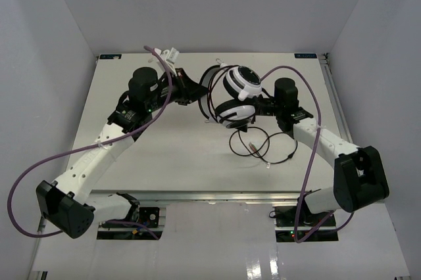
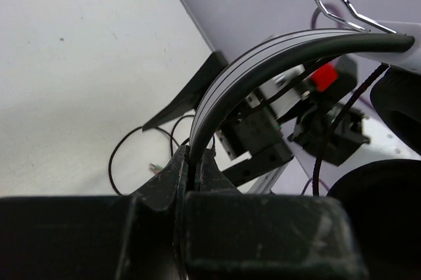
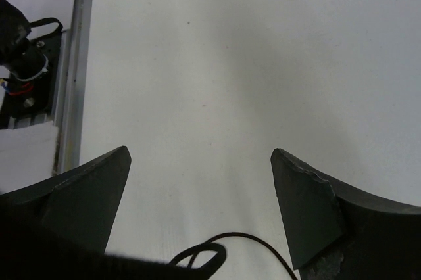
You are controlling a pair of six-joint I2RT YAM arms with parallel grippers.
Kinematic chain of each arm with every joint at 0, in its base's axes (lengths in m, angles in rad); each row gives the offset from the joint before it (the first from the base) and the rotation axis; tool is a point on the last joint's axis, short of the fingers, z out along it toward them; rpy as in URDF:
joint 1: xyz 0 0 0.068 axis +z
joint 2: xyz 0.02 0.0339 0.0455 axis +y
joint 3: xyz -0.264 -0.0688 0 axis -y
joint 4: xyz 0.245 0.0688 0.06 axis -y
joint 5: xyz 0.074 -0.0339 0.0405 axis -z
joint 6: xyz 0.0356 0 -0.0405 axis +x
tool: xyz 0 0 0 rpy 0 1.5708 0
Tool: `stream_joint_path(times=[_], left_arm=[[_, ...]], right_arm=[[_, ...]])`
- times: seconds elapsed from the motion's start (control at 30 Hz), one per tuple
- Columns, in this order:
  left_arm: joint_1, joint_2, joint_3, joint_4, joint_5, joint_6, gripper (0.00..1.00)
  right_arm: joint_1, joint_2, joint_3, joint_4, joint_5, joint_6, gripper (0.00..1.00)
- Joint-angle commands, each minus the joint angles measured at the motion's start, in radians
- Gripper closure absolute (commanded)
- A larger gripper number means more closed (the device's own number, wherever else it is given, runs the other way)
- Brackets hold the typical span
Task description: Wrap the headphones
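The headphones (image 1: 238, 83) are held up above the middle of the table, white ear cups with black pads stacked at the right. My left gripper (image 1: 197, 89) is shut on the white headband; in the left wrist view the headband (image 2: 263, 63) arcs up out of the closed gripper (image 2: 194, 162) toward the black ear pads (image 2: 381, 221). The thin dark cord (image 1: 263, 145) lies in loose loops on the table below the cups. My right gripper (image 1: 258, 106) is next to the lower cup; in the right wrist view it (image 3: 200, 155) is open and empty, with a loop of cord (image 3: 217, 250) below it.
Thick purple cables (image 1: 39, 162) hang from both arms. A thin metal wire loop (image 2: 329, 0) sticks out near the headband's end. The table (image 1: 164, 162) is walled on three sides, and an arm base (image 3: 26, 56) stands by its near edge rail.
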Motion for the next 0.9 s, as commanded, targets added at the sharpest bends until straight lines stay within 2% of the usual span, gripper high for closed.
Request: stream_joint_path(times=[0.0, 0.2, 0.5, 0.7, 0.87], left_arm=[[0.001, -0.019, 0.122, 0.006, -0.080, -0.064, 1.00], [0.002, -0.026, 0.174, -0.001, -0.186, -0.094, 1.00], [0.003, -0.032, 0.232, 0.015, -0.291, -0.147, 1.00], [0.013, -0.019, 0.323, -0.039, -0.360, -0.123, 1.00], [0.028, -0.032, 0.346, -0.059, -0.452, -0.096, 1.00]], right_arm=[[-0.007, -0.001, -0.063, 0.333, -0.097, 0.198, 0.06], [-0.008, -0.016, -0.168, 0.497, -0.133, 0.275, 0.06], [-0.009, 0.000, -0.241, 0.607, -0.202, 0.318, 0.08], [-0.009, -0.024, -0.286, 0.478, -0.240, 0.201, 0.16], [-0.008, -0.109, -0.281, 0.155, -0.213, -0.074, 0.30]])
